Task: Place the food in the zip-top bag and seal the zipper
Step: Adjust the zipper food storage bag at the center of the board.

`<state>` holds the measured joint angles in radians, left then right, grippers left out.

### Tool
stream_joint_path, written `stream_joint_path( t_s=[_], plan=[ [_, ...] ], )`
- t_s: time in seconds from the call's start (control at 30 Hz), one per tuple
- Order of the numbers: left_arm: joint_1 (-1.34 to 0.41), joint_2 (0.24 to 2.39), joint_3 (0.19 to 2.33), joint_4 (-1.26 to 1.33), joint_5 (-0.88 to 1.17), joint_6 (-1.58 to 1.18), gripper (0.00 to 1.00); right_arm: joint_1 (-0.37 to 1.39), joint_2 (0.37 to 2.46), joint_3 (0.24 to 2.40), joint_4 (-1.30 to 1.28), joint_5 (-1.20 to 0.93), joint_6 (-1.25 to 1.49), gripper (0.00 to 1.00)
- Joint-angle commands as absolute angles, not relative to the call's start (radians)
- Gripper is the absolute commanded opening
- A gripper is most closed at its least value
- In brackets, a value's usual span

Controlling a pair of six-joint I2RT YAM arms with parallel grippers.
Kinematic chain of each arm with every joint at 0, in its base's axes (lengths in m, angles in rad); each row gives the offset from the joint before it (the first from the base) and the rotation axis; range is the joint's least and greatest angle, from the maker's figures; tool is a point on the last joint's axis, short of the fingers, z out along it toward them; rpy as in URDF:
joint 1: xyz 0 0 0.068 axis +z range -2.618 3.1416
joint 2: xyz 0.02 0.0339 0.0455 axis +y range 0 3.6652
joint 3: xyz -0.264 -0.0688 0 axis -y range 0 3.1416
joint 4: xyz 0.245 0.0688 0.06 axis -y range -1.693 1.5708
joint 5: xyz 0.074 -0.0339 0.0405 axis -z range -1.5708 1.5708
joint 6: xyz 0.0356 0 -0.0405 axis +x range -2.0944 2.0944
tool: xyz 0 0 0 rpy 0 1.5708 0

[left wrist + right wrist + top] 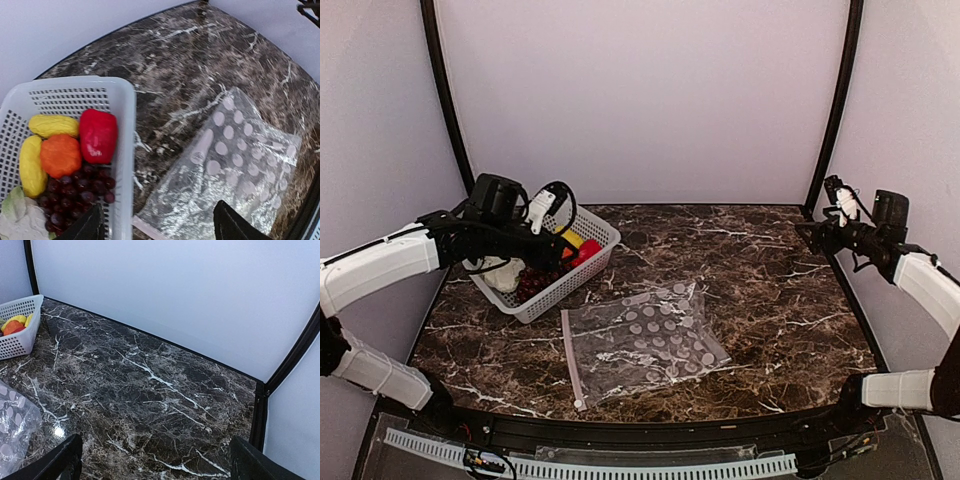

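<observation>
Marble-topped table (pixel 770 290) seen from above, with both wrist views. A white mesh basket (pixel 605 235) sits near the far-left corner and holds all the food: a dark purple grape bunch (pixel 75 192), a red piece (pixel 97 135), an orange piece (pixel 60 155), two yellow pieces (pixel 52 125) and a pale leafy piece (pixel 22 220) at the basket's near end. The zip-top bag (pixel 645 340), clear with pale round dots, lies flat and crumpled at mid-table toward the near edge, just beside the basket but apart from it, with nothing visible inside. Its zipper (pixel 572 360) runs along the bag's left edge; whether it is sealed cannot be told. The left gripper (pixel 160 227) hangs over the basket's near-right rim, fingers spread with nothing between them. The right gripper (pixel 160 460) hangs over the far-right corner of the table, fingers spread wide and holding nothing, well apart from bag and basket.
</observation>
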<state>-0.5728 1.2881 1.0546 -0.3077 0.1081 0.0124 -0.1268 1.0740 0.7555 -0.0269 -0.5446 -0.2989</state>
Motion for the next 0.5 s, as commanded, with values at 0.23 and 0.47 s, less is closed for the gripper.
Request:
stream_joint_path(
  t_s=[0.23, 0.47],
  plan=[
    [-0.857, 1.224, 0.913, -0.580, -0.113, -0.372, 0.87, -0.126, 1.055, 0.763, -0.051, -0.730, -0.375, 0.98],
    [-0.907, 1.227, 0.698, -0.434, -0.044, -0.562, 0.93, -0.126, 1.046, 0.767, -0.065, -0.796, -0.384, 0.97]
  ],
)
